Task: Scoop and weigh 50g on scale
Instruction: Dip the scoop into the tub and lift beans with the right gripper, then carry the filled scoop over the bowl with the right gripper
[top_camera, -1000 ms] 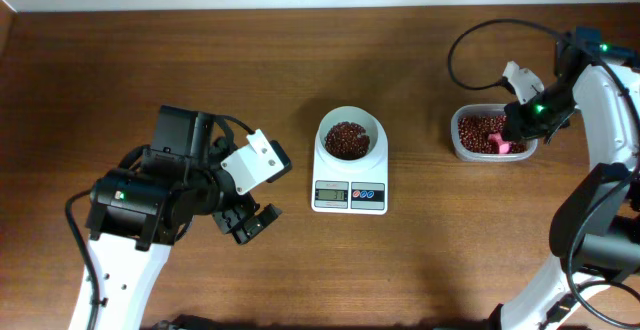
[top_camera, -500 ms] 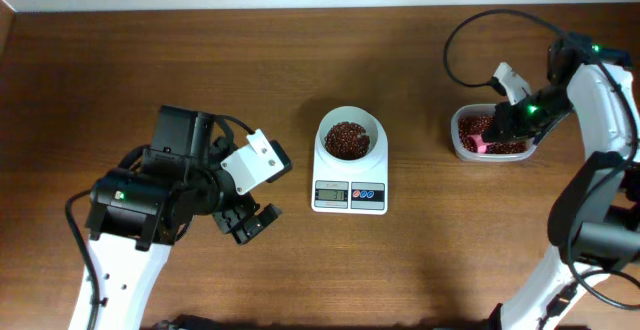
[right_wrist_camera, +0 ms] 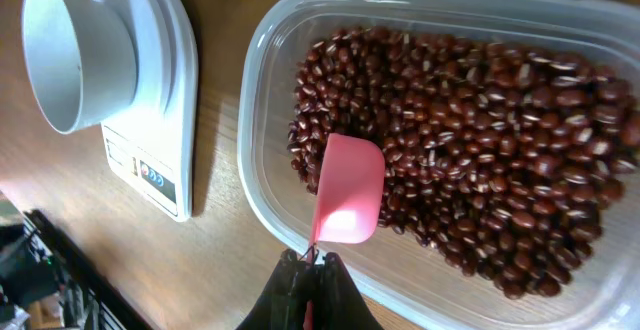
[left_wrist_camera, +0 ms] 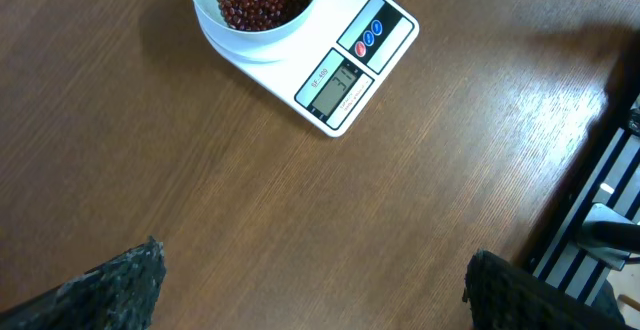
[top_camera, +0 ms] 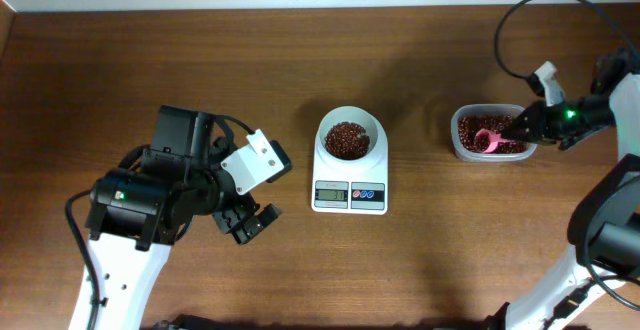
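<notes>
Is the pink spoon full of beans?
Yes, the spoon has beans in it, held by my right gripper in the tub.

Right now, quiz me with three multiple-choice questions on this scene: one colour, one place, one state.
1. The scale's buttons are: A red and blue; B green and yellow; C both black.
2. The pink scoop sits: A on the scale; B in the clear tub of beans; C in mid-air.
3. The left end effector is: A gripping the scoop; B gripping the scale; C open, empty.
Answers: 1 A, both colours show; 2 B, beans surround it; 3 C, fingers apart, nothing between.
</notes>
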`<state>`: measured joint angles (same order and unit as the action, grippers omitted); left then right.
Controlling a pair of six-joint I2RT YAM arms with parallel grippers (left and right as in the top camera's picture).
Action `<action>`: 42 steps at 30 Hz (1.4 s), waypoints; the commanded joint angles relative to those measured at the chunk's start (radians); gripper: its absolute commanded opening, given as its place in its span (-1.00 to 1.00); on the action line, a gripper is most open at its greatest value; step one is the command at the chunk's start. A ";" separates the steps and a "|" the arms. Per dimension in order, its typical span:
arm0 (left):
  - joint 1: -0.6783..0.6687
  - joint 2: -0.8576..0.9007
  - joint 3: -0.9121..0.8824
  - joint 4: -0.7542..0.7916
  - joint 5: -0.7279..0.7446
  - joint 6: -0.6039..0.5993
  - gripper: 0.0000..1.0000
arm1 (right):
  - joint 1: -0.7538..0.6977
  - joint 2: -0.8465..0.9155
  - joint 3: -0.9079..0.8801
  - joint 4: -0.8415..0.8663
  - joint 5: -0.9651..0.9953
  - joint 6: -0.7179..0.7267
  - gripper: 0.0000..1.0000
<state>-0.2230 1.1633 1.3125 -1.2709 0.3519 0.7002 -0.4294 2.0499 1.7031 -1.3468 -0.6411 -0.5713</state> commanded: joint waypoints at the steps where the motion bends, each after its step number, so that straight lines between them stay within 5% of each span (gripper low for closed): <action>1: 0.003 0.000 -0.003 0.002 0.015 0.016 0.99 | -0.042 0.021 -0.011 -0.004 -0.095 0.000 -0.92; 10: 0.003 0.000 -0.003 0.001 0.015 0.016 0.99 | -0.169 0.021 -0.011 -0.064 -0.278 0.010 -0.92; 22: 0.003 0.000 -0.003 0.001 0.015 0.016 0.98 | -0.153 0.021 -0.011 -0.063 -0.509 0.010 -0.92; 37: 0.003 0.000 -0.003 0.002 0.015 0.016 0.98 | 0.346 0.021 -0.011 0.062 -0.519 0.011 -0.92; 42: 0.003 0.000 -0.003 0.002 0.015 0.016 0.98 | 0.472 0.021 -0.011 0.181 -0.489 0.113 -0.92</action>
<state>-0.2230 1.1633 1.3125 -1.2709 0.3519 0.7002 0.0074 2.0594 1.6993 -1.2022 -1.1320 -0.5034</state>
